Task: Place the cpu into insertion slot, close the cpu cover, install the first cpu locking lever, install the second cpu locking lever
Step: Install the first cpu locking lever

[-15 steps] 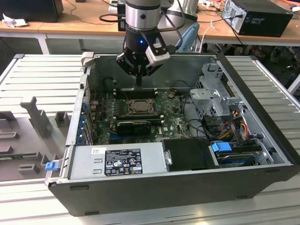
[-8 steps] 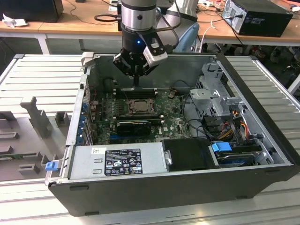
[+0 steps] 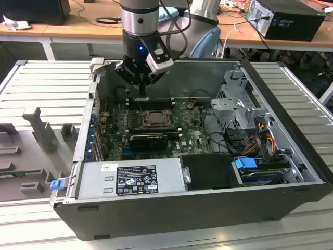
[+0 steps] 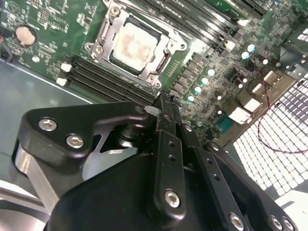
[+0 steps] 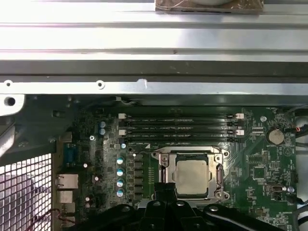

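Note:
The cpu (image 5: 192,175) shows its pale metal face, lying flat in the insertion slot (image 3: 139,125) on the green board inside the open computer case. The cpu cover (image 5: 192,155) lies down around it as a grey metal frame, also seen in the second wrist view as cpu (image 4: 134,43) and cover (image 4: 161,54). My gripper (image 3: 141,94) hangs above the board just behind the socket, toward the case's back wall. Its black fingers (image 4: 163,108) are pressed together with nothing between them. How the locking levers stand is not clear.
Black memory slots (image 5: 180,127) run beside the socket, with a coin battery (image 5: 275,136) nearby. The case's metal wall (image 5: 154,72) rises close behind the gripper. A power supply (image 3: 135,179), drive cage (image 3: 242,104) and cables (image 3: 255,140) fill the case's front and the exterior view's right.

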Motion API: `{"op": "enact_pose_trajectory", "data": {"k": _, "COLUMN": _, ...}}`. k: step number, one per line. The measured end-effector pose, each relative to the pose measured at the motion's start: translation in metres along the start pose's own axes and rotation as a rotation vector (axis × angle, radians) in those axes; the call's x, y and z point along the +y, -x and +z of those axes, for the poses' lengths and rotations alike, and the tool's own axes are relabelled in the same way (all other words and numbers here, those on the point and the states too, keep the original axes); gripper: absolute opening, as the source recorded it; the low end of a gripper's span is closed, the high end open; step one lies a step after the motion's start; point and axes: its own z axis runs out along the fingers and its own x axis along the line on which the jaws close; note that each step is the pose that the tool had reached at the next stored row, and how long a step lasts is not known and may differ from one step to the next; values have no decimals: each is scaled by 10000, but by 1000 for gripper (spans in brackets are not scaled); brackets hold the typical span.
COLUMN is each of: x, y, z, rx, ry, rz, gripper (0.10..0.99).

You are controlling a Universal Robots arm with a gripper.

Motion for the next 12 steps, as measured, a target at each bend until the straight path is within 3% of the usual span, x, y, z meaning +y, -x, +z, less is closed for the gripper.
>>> {"op": "enact_pose_trajectory", "data": {"k": 6, "x": -1, "y": -221, "z": 97, "rx": 5, "ry": 10, "rz": -32, "gripper": 106}}
{"op": "enact_pose_trajectory", "data": {"k": 7, "x": -3, "y": -320, "z": 135, "rx": 5, "ry": 10, "rz": -34, "gripper": 106}}
{"op": "enact_pose_trajectory", "data": {"k": 12, "x": 28, "y": -337, "z": 190, "rx": 17, "ry": 19, "rz": -43, "gripper": 106}}
